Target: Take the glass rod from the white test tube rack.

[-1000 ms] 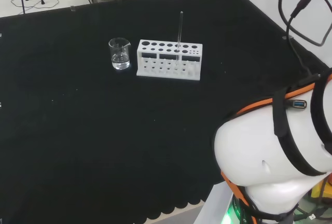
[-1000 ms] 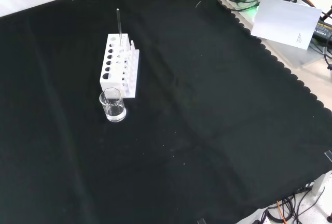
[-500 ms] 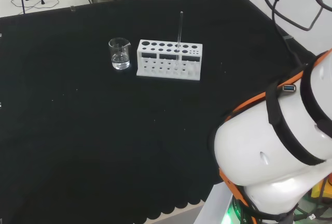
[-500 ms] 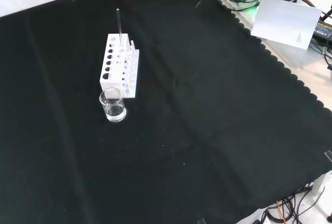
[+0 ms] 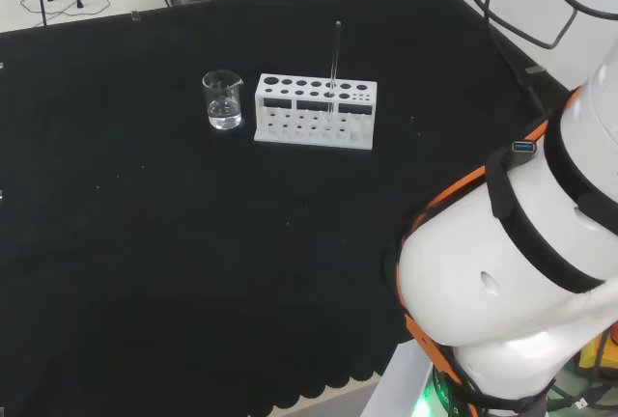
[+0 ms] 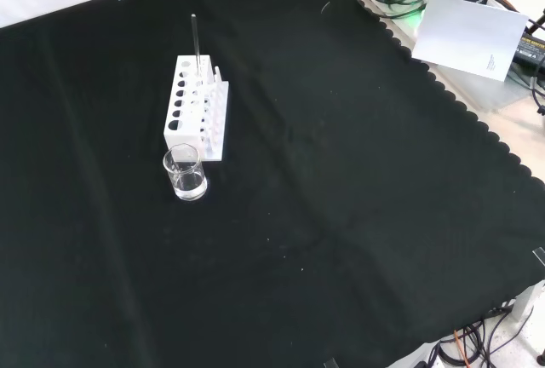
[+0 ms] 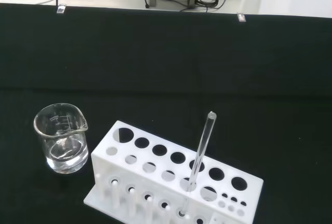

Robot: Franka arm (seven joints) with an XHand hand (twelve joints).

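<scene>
A clear glass rod (image 5: 335,60) stands upright in a hole of the white test tube rack (image 5: 315,111) on the black cloth in the head view. In the front view the glass rod (image 6: 196,44) rises from the far end of the rack (image 6: 197,109). The wrist view looks down on the rack (image 7: 171,182) from a distance, with the rod (image 7: 201,151) leaning slightly in one of its middle holes. Nothing touches the rod.
A small glass beaker (image 5: 222,100) with a little clear liquid stands just left of the rack in the head view, and nearer than the rack, as the beaker (image 6: 185,173), in the front view. The arm's white links (image 5: 521,272) fill the head view's lower right.
The arm's white links have swung upward and slightly to the left in the head view. The rack, rod and beaker have not moved.
</scene>
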